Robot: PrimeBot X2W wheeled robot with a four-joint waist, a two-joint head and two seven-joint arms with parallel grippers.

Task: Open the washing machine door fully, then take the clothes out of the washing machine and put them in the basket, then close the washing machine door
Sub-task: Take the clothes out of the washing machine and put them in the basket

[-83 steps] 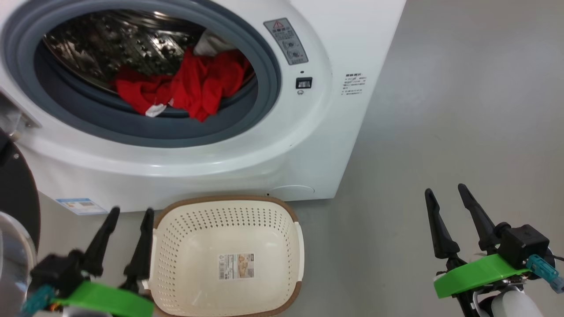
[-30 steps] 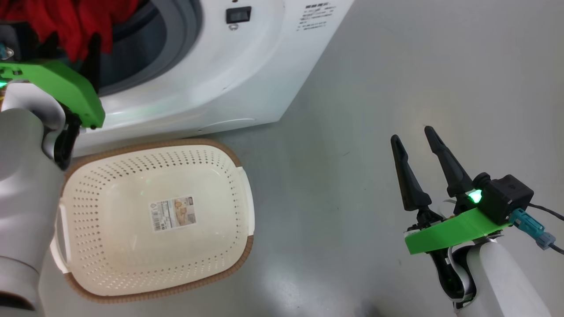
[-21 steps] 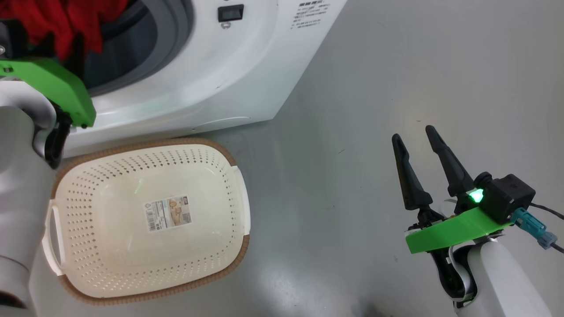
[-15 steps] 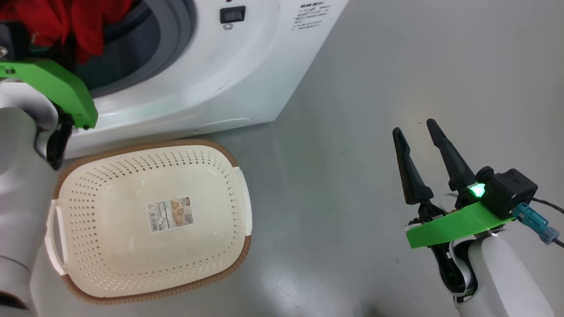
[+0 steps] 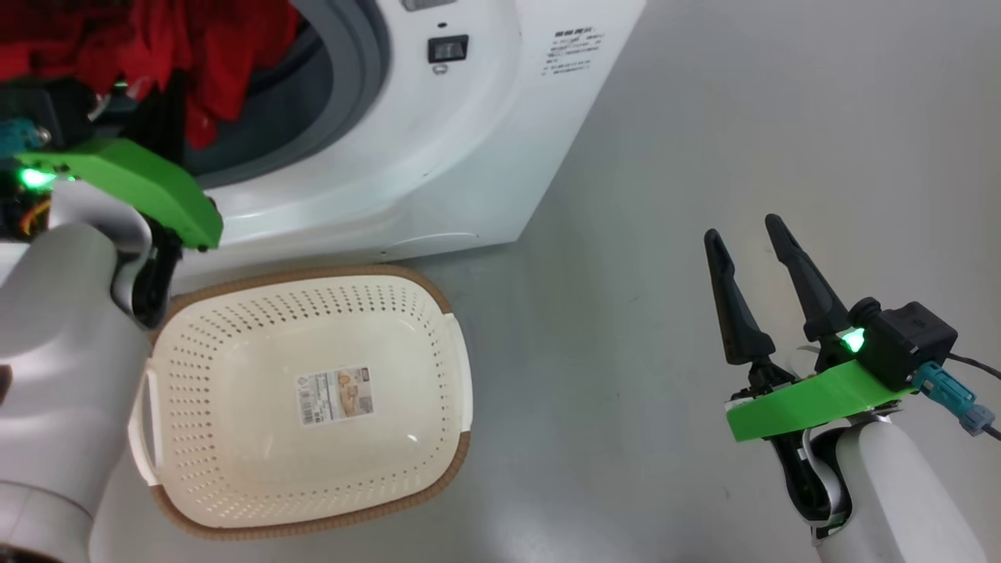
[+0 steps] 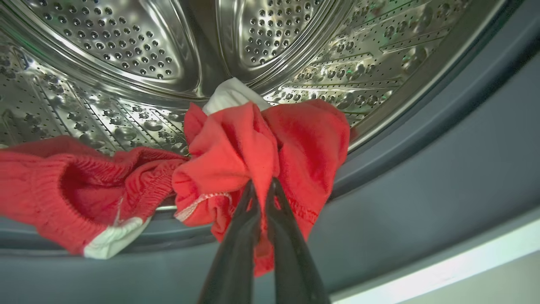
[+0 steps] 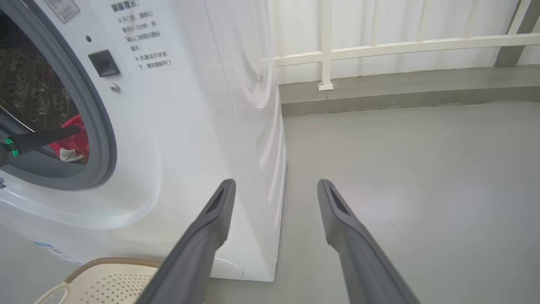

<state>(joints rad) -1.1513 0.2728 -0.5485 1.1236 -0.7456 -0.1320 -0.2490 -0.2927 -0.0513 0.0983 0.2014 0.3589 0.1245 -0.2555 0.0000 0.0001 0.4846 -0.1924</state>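
Laundry corner: washing machine point(image 5: 438, 156), basket point(image 5: 258, 344)

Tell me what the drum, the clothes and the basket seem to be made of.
Drum: looks like polished steel, mirror-bright with punched holes. Clothes: soft matte red fabric, partly ribbed knit, with stitched hems and white parts. Basket: apparently moulded cream plastic, faintly glossy, perforated; its brown rim looks woven, material unclear.

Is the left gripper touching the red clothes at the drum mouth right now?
Touching. In the left wrist view the left gripper has both fingers closed on a fold of the clothes, red fabric squeezed between them.
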